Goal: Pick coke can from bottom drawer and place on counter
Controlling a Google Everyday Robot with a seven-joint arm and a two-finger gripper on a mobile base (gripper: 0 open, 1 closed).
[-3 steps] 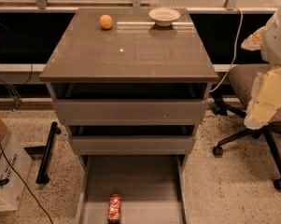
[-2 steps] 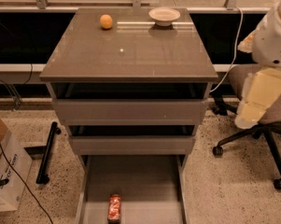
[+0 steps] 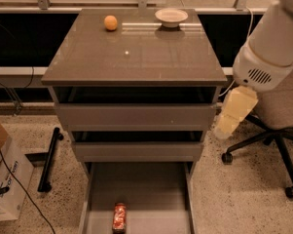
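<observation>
Where the long, shallow grey-brown bottom drawer [image 3: 136, 189] is pulled out from the cabinet, the small red cylindrical coke can [image 3: 119, 216] is seen lying on its side on the flat drawer floor, near the front and a little left of the middle. The cream-coloured hand [image 3: 233, 115] is held in the air just beside the cabinet's right side, level with the upper drawers [image 3: 136, 117] and well apart from the can, which is not touched by it. Whether the hand is open or closed cannot be told. It is carried below a white arm segment [image 3: 267, 57]. On the glossy grey-brown square tabletop [image 3: 136, 57], a round orange ball [image 3: 110, 22] is placed at the back left and a shallow white bowl [image 3: 171, 16] at the back right. A grey office chair [image 3: 280, 106] is stood to the right.
</observation>
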